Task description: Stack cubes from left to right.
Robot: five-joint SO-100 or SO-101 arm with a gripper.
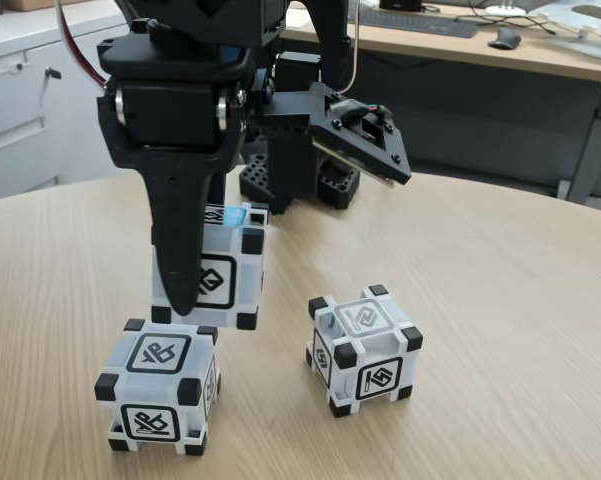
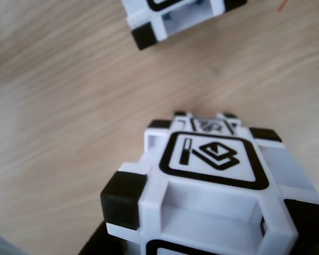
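Observation:
My black gripper is shut on a white cube with black corners, one long finger across its front face. It holds the cube off the table, just above and behind the left cube, which rests on the wooden table. A third cube stands alone to the right. In the other view the held cube sits very close, with the black-cornered edge of another cube peeking from behind it and a further cube at the top edge.
The arm's black base stands at the back of the round table. Behind it are a desk with a keyboard and a white cabinet on the left. Bare wood lies to the right of the cubes.

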